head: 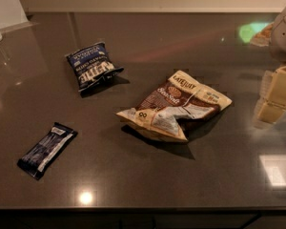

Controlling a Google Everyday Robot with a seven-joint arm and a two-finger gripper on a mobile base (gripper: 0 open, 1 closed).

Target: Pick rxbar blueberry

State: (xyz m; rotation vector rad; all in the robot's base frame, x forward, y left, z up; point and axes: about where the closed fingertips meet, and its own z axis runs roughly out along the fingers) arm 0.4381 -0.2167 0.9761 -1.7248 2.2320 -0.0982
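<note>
Three packets lie on a dark, glossy desk (148, 185) as the robot's pincer (274, 99) hangs at the scene's right edge; it is wide open. Nearest the pincer sits the largest item, a crumpled cream-and-brown chip bag (176, 106). Farther from the pincer, past that bag and toward the back of the desk, a puffy dark blue chip bag (92, 67) rests with its white lettering up. Farthest of all from the pincer, across the desk and closer to the front edge, lies the target: the rxbar blueberry (47, 149). It is a slim, flat bar in a shiny dark blue wrapper, set diagonally, well apart from both bags with nothing touching it.

The bar looks light and fairly stiff along its length. Its glossy film is probably slippery, and it lies flush on the desk, leaving little to get under. A hold from above, across the narrow width near mid-length and with the pincer turned to match the diagonal, seems the surest. The crimped ends would likely fold or slide free.
</note>
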